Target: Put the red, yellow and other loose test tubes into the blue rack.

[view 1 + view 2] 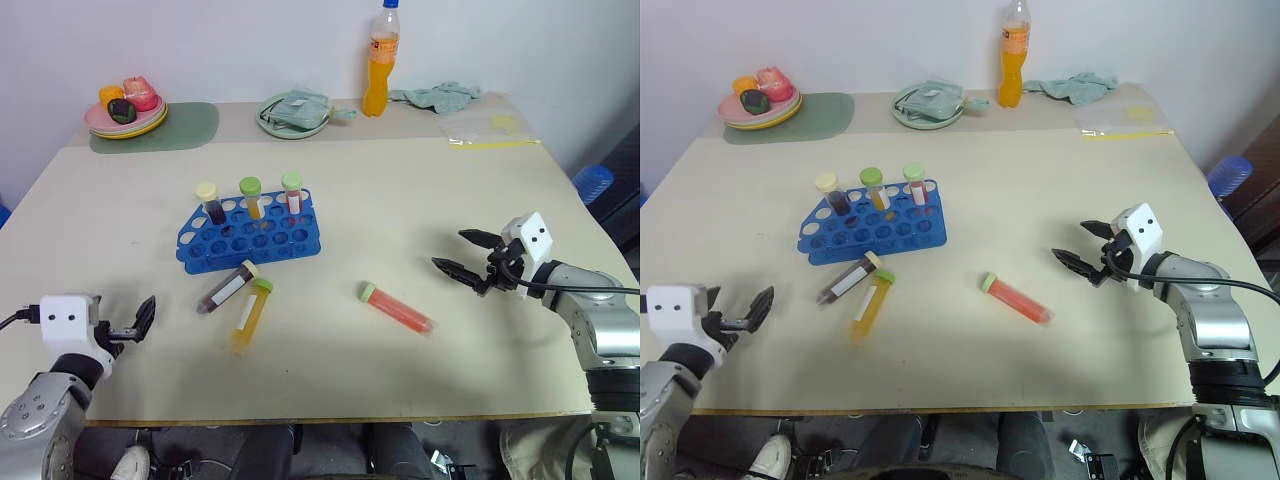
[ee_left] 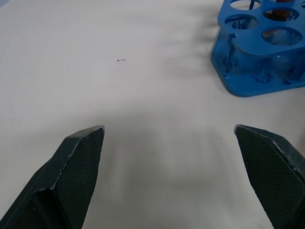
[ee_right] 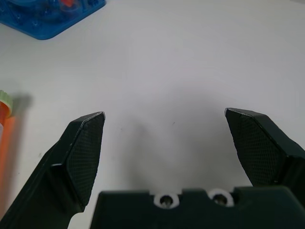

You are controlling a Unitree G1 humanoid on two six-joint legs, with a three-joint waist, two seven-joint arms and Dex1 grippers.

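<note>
The blue rack [image 1: 250, 238] stands left of the table's middle with three capped tubes upright in its back row. In front of it lie a dark test tube with a white label [image 1: 228, 287] and a yellow one [image 1: 251, 313], side by side. A red test tube [image 1: 397, 306] lies further right, alone. My left gripper [image 1: 138, 322] hovers open near the front left edge, empty, and its wrist view shows the rack's corner [image 2: 248, 89]. My right gripper [image 1: 450, 250] is open and empty, right of the red tube [image 3: 5, 125] and pointing toward it.
Along the back stand an orange drink bottle [image 1: 378, 62], a green dish [image 1: 293, 113], a teal cloth [image 1: 440, 96] and stacked plates of toy food [image 1: 125, 115] on a green mat [image 1: 185, 128]. A clear bag [image 1: 490, 130] lies at the back right.
</note>
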